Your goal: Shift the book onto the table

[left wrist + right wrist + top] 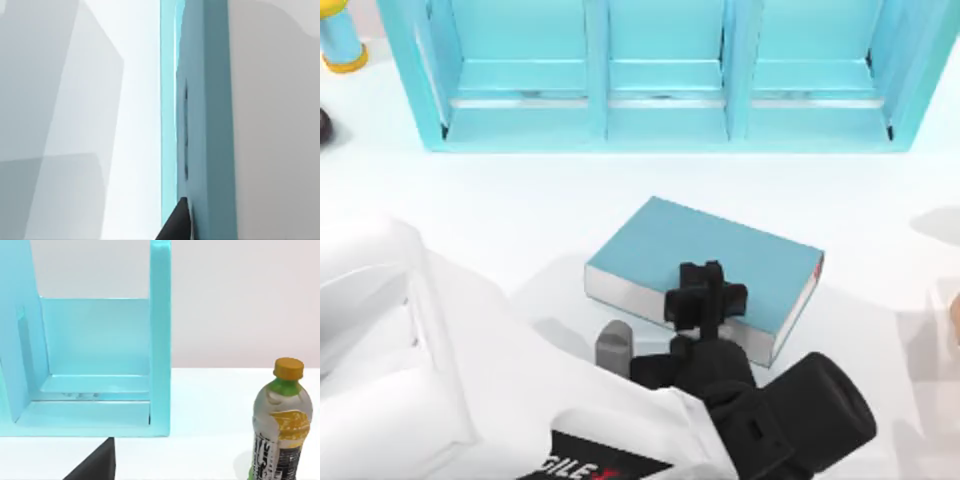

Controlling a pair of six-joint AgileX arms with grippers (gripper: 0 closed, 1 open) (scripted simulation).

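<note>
The teal-blue book with white page edges lies flat and slightly turned on the white table, in front of the shelf unit. My left gripper reaches over the book's near long edge from the lower middle of the top view. In the left wrist view one dark fingertip rests against the book's teal cover, so the gripper reads as shut on it. A dark fingertip of my right gripper shows in the right wrist view, far from the book.
A teal three-bay shelf unit runs along the back of the table. A bottle with a yellow cap stands to the side of it. A blue and yellow object sits at the far left corner.
</note>
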